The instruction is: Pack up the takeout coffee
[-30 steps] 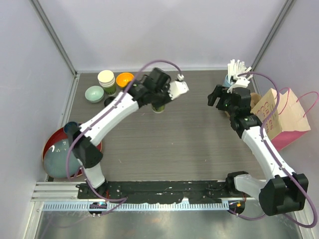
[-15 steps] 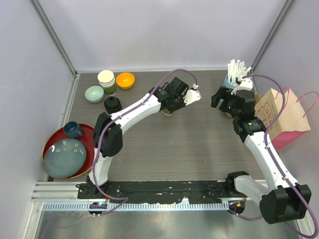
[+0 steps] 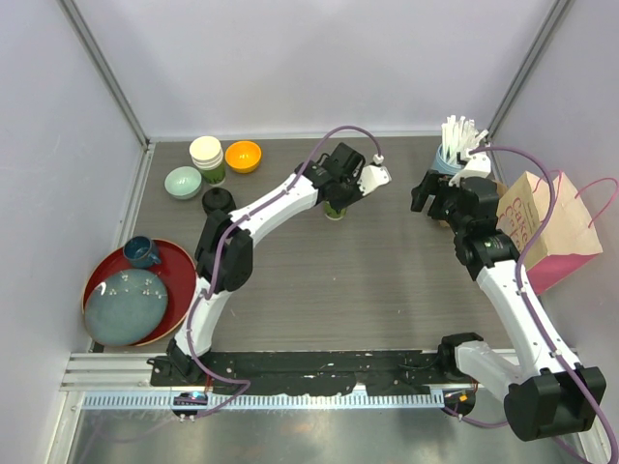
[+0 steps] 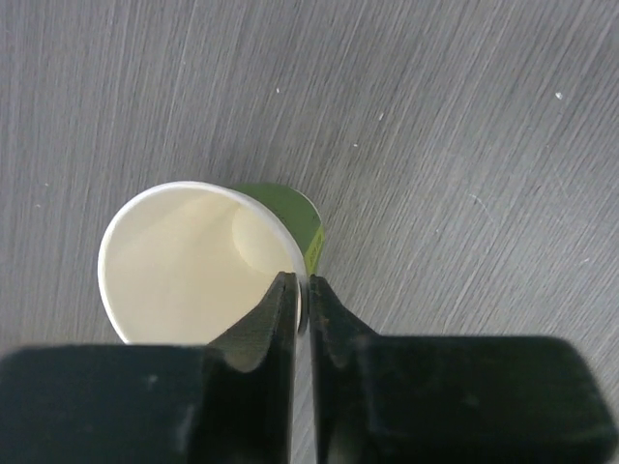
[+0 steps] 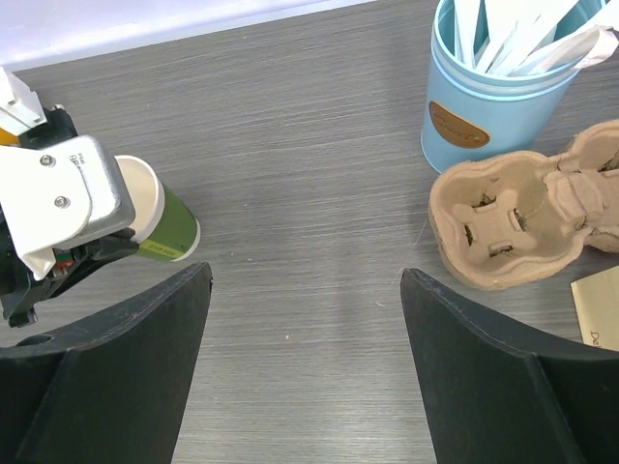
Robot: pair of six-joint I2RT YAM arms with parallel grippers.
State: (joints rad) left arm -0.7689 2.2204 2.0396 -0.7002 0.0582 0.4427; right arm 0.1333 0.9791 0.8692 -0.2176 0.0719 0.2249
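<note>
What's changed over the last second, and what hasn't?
The left gripper, pinching the rim of the green cup, moved it right across the table. The right gripper stayed open near the straw cup. The cup carrier and black-lidded cup haven't moved.

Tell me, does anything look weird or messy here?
The dark-green cup has no lid on, so its white inside shows. The left tool pinches its rim, one finger inside, one outside. Nothing looks spilled or broken.
</note>
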